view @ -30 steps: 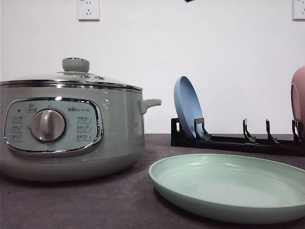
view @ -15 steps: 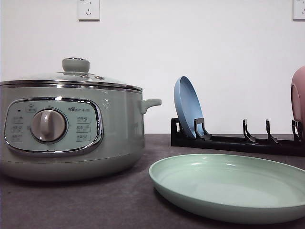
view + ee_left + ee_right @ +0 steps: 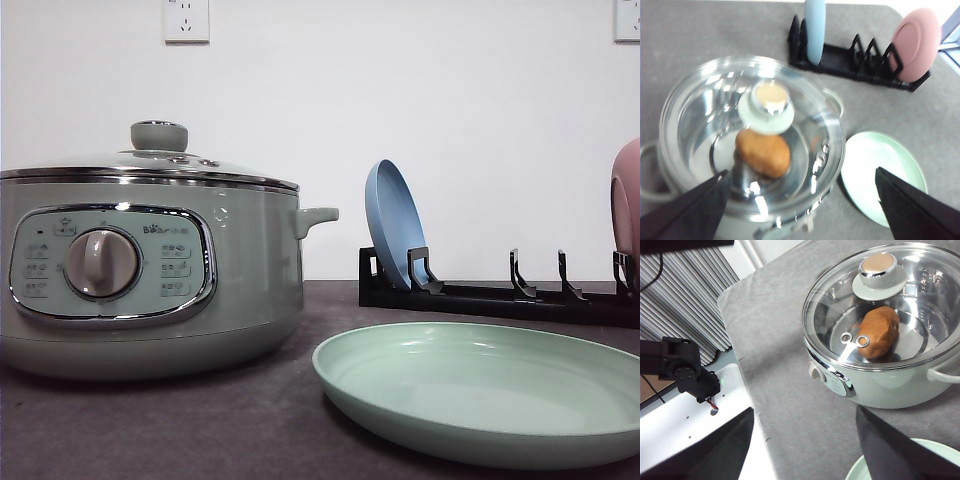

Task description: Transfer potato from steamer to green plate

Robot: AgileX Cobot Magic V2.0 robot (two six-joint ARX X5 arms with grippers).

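Nothing has changed in the front view since 1 second ago: the steamer (image 3: 150, 270), the green plate (image 3: 480, 390) and the rack (image 3: 500, 292) sit exactly where they did, and the lid is still on.

The potato (image 3: 763, 153) lies inside the steamer (image 3: 750, 150), on the shiny metal floor of the pot, seen through the closed glass lid (image 3: 790, 105). In the left wrist view it sits just below the lid knob (image 3: 769, 102), its long axis running from about 10 o'clock to 4 o'clock, the blunter end toward 4 o'clock. In the right wrist view the potato (image 3: 880, 331) runs from about 1 o'clock to 7 o'clock, lying flat on its side, beside the 2 small steam-vent rings of the lid.

The green plate (image 3: 883, 177) is bare and rests on the grey table (image 3: 715, 35) just beside the steamer, at about 3 o'clock from it in the front view. Behind it the black rack (image 3: 855, 67) holds the blue plate (image 3: 395, 225) upright at 1 end and the pink plate (image 3: 915, 42) at the other.

The left gripper (image 3: 800, 210) has its 2 dark fingers spread wide, holding nothing, above the steamer. The right gripper (image 3: 805, 450) is likewise parted wide and empty, above the table near the steamer's dial side.
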